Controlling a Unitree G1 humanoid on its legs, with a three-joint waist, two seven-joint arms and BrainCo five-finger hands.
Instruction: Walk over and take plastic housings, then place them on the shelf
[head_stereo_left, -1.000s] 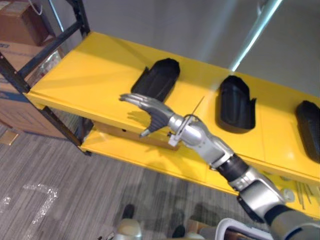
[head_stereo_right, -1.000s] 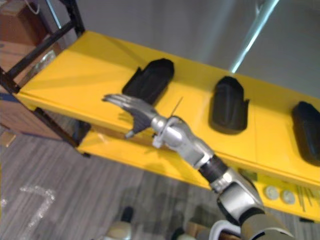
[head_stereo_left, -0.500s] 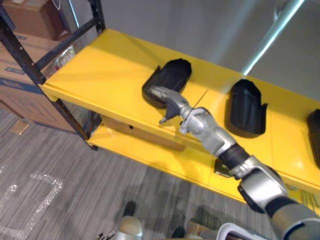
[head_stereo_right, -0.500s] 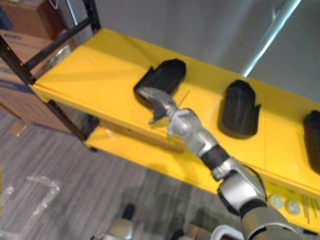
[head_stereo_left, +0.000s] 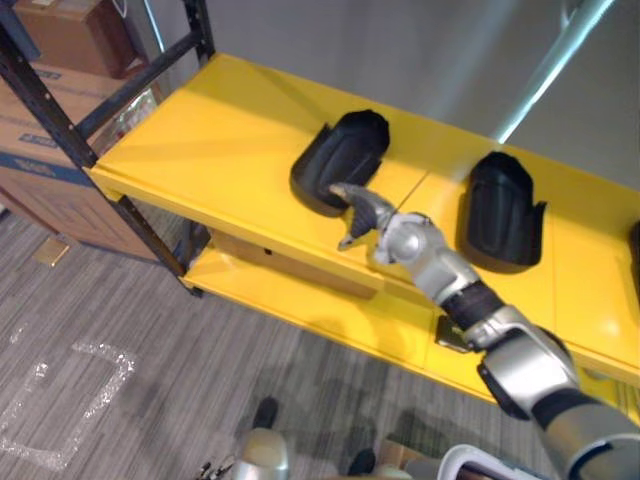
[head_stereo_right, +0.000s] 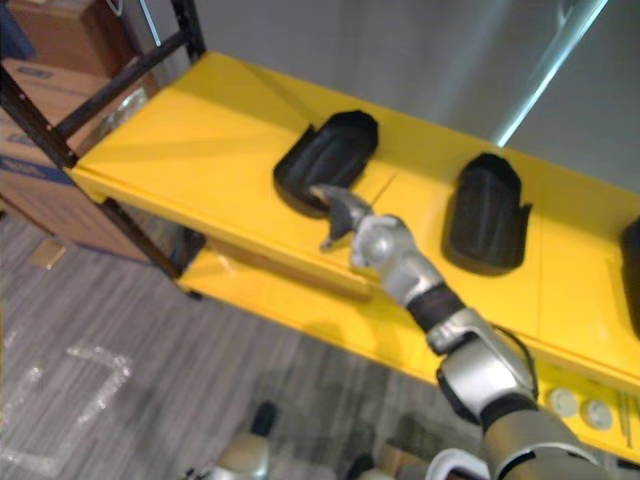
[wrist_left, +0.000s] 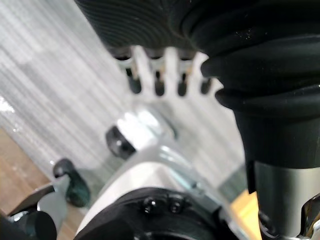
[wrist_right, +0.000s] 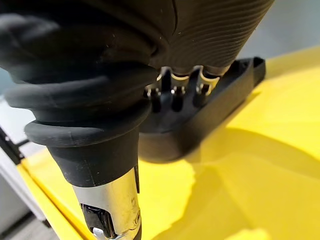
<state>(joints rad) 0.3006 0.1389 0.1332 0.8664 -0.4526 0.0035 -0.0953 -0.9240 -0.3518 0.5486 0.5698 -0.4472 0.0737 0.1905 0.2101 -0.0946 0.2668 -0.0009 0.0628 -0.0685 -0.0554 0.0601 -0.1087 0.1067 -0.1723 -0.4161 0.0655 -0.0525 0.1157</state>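
Three black plastic housings lie on the yellow top shelf (head_stereo_left: 200, 140): a left one (head_stereo_left: 345, 155), a middle one (head_stereo_left: 500, 210) and one at the right edge (head_stereo_left: 635, 245). My right arm reaches in from the lower right. My right hand (head_stereo_left: 362, 208) is open, its straight fingers resting on the near end of the left housing (wrist_right: 200, 117) and its thumb pointing down over the shelf's front edge. My left hand (wrist_left: 160, 75) hangs open above the grey floor and holds nothing.
A black metal upright (head_stereo_left: 60, 110) bounds the rack on the left, with cardboard boxes (head_stereo_left: 50, 40) behind it. A lower yellow shelf (head_stereo_left: 300, 300) sits under the top one, with small discs (head_stereo_right: 565, 403) at its right end. A grey wall stands behind the rack.
My right hand has moved forward from in front of the shelf's edge onto the near end of the left housing. The camera has shifted too.
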